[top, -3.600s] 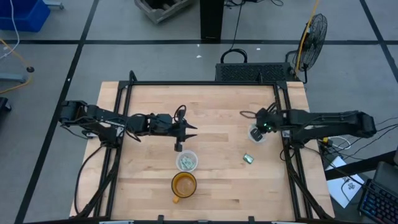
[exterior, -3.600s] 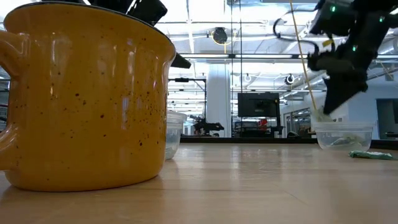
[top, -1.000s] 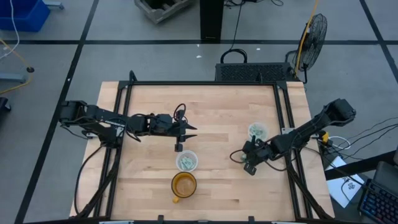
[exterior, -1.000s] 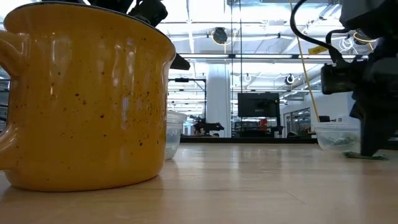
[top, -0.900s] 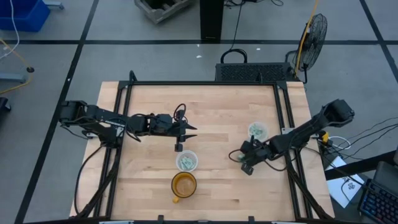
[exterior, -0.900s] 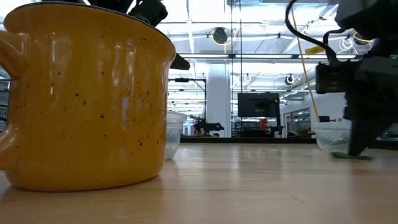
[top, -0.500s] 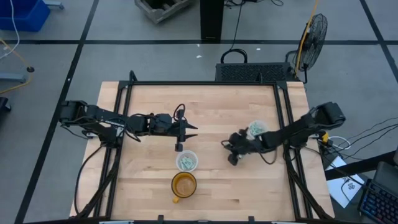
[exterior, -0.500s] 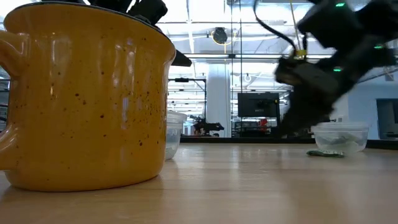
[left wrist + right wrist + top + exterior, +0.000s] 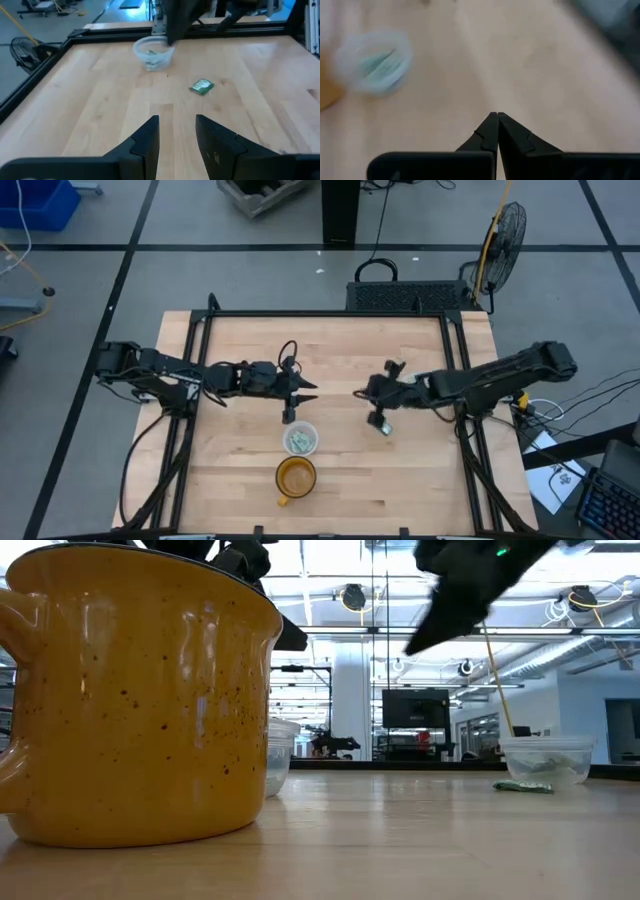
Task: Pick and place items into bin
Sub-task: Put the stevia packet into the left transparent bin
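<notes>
One green-and-white packet (image 9: 386, 430) lies flat on the wooden table, also seen in the left wrist view (image 9: 201, 86) and the low view (image 9: 523, 786). A clear cup (image 9: 300, 440) near the table's middle holds more packets. A second clear cup (image 9: 153, 51) with packets stands toward the right, under my right arm. My right gripper (image 9: 360, 393) is shut and hovers above the table, left of the loose packet; its fingertips (image 9: 496, 117) show nothing between them. My left gripper (image 9: 177, 130) is open and hovers just beyond the middle cup.
A yellow speckled mug (image 9: 295, 477) stands near the table's near edge, right beside the middle cup, and fills the low view (image 9: 140, 690). A black frame rail (image 9: 460, 370) runs along the table's sides. Bare wood (image 9: 230, 460) lies left of the mug.
My right gripper was down at the loose packet near the table's right side and slid it a short way toward the left. Then it rose clear and moved up and left. The packet stayed flat on the table.
</notes>
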### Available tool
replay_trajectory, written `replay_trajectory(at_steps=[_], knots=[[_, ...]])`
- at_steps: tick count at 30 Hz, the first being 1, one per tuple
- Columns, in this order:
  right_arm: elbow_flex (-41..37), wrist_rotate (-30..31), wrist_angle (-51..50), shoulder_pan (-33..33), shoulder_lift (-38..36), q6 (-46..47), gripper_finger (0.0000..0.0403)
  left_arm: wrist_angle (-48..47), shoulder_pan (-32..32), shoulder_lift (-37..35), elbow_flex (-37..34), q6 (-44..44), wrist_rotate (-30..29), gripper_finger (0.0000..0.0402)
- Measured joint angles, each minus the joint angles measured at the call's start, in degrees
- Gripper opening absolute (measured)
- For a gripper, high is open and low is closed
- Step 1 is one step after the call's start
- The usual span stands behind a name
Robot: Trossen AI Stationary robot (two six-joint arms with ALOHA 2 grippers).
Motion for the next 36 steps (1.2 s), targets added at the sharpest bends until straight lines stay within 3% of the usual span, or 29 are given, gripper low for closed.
replay_trajectory(at_steps=[3,6,10,14,19,26,32,36], knots=[[-0.99,-6.99,-6.74,3.02,-1.17,8.6,0.0,-0.79,-0.28,0.0,0.0,0.13,-0.3,0.0134],[-3.95,-9.84,-14.91,7.53,0.23,16.83,0.0,-1.43,-0.4,0.0,0.0,0.31,-0.43,0.0134],[-9.22,-9.75,-12.94,11.42,3.56,26.31,0.0,-1.73,-0.38,0.0,0.0,0.25,-0.46,0.0134],[-10.97,-10.43,-10.63,12.48,6.59,27.83,0.0,-1.31,-0.36,0.0,0.0,0.33,-0.48,0.0134],[-10.94,-14.32,-8.74,10.96,9.47,27.71,0.0,-1.22,-0.36,0.0,0.0,0.36,-0.5,0.0134],[-10.63,-13.77,0.6,8.34,14.62,21.59,0.0,-1.24,-0.36,0.0,0.0,3.08,-0.55,0.0134],[-10.95,-2.31,11.15,2.34,15.2,10.47,0.0,-1.23,-0.36,0.0,0.0,5.04,-0.61,0.0134],[-10.75,-2.02,15.99,-3.55,15.28,1.67,0.0,-0.93,-0.36,0.02,0.0,4.9,-0.63,0.0134]])
